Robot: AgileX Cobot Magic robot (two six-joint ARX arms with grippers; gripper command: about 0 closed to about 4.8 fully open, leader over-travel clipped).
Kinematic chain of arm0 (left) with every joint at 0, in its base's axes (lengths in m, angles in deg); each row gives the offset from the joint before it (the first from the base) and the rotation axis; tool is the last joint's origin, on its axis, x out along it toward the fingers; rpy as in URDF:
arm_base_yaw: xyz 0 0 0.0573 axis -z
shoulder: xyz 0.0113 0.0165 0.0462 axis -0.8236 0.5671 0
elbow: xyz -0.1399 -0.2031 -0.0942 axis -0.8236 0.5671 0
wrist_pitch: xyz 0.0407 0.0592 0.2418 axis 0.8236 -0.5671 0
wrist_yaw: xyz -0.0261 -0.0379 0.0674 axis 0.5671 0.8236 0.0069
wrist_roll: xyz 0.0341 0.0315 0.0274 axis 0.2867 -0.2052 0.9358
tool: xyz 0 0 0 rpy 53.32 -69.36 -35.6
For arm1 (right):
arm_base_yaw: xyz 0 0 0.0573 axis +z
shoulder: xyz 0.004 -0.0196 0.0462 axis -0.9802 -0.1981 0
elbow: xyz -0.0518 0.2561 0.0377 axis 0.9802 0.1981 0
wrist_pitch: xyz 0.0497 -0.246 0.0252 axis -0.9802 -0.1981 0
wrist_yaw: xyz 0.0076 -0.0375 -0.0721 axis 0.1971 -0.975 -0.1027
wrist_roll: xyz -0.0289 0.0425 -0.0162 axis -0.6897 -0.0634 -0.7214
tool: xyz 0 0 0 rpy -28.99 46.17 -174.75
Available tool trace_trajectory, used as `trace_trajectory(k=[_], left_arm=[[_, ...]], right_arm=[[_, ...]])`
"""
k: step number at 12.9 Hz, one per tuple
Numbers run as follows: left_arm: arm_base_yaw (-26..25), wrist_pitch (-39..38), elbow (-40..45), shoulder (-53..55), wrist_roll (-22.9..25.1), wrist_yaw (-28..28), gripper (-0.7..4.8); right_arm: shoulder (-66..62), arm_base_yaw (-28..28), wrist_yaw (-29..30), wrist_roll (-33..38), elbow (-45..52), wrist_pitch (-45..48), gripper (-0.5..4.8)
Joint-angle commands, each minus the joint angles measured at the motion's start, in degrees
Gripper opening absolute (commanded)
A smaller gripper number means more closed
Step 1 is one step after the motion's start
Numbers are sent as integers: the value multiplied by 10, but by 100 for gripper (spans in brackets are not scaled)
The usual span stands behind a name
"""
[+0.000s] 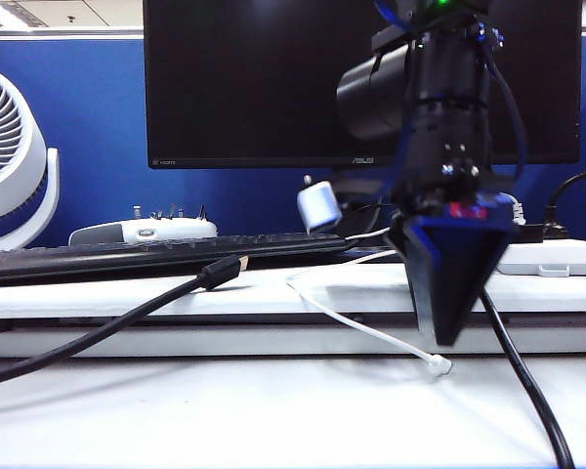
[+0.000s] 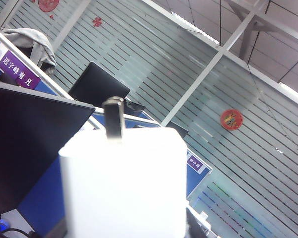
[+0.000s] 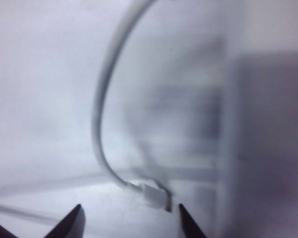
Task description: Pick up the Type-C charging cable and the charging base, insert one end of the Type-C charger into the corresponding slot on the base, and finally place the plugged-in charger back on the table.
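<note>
The right gripper (image 1: 447, 327) hangs point-down over the front part of the bench (image 1: 273, 410), its jaws parted and empty, with the plug end of the Type-C charging cable (image 1: 371, 327) lying on the bench just beside its tips. That thin white cord runs back over the raised ledge (image 1: 176, 293). The left gripper's wrist view shows the charging base (image 2: 124, 188) close up, held in its jaws.
</note>
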Motion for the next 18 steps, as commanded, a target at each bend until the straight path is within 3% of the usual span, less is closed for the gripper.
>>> trace_trajectory(k=[1, 7, 9, 12, 13, 15, 18], left_arm=[[0, 16, -3, -4, -1, 3, 79], [0, 17, -3, -4, -11, 9, 79], [0, 17, -3, -4, -11, 9, 79], [0, 17, -3, -5, -11, 10, 79], [0, 17, -3, -6, -11, 10, 79], [0, 17, -3, -6, -11, 10, 79], [0, 16, -3, -7, -11, 12, 79]], right_arm=[[-4, 0, 0, -31, 10, 14, 253], [-30, 0, 1, -56, 14, 27, 251], [-32, 0, 1, -56, 14, 27, 157], [-32, 0, 1, -55, 14, 26, 89], [-32, 0, 2, -49, 14, 23, 2], [-31, 0, 8, -38, 14, 21, -5], [-7, 0, 74, -36, 10, -10, -5]])
